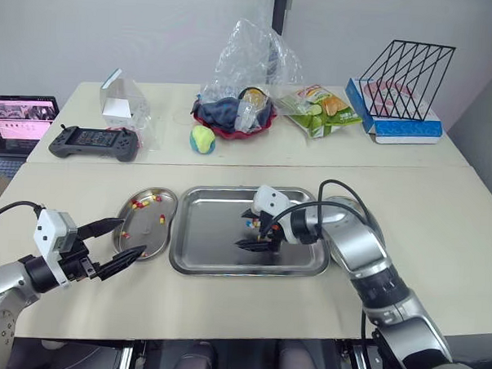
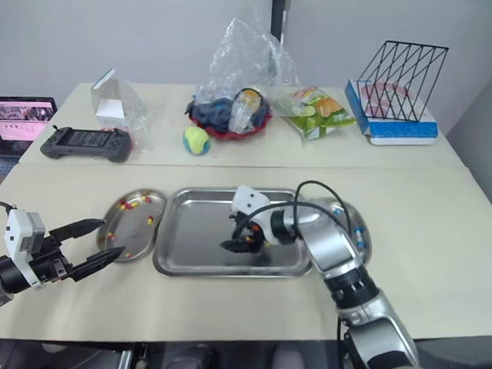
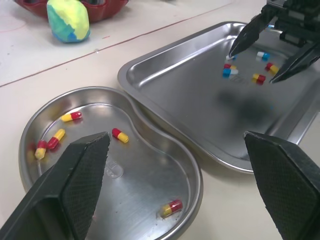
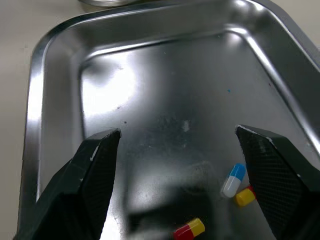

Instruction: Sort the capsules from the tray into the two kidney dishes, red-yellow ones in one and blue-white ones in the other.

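A steel tray (image 1: 211,232) lies mid-table. A few red-yellow and blue-white capsules (image 3: 258,78) lie near its middle. My right gripper (image 1: 252,230) hangs open just over them, nothing between its fingers; a blue-white capsule (image 4: 234,179) and a red-yellow one (image 4: 189,230) lie below it. The left kidney dish (image 1: 167,206) holds several red-yellow capsules (image 3: 119,135). My left gripper (image 1: 132,237) is open and empty at that dish's near edge. The right kidney dish (image 2: 361,214), partly hidden by my right arm, holds blue-white capsules (image 2: 358,233).
The back table carries a yellow-green ball (image 1: 202,138), a red bowl under a plastic bag (image 1: 237,110), a game controller (image 1: 94,142), a laptop (image 1: 20,124), a snack bag (image 1: 319,108) and a wire rack (image 1: 406,69).
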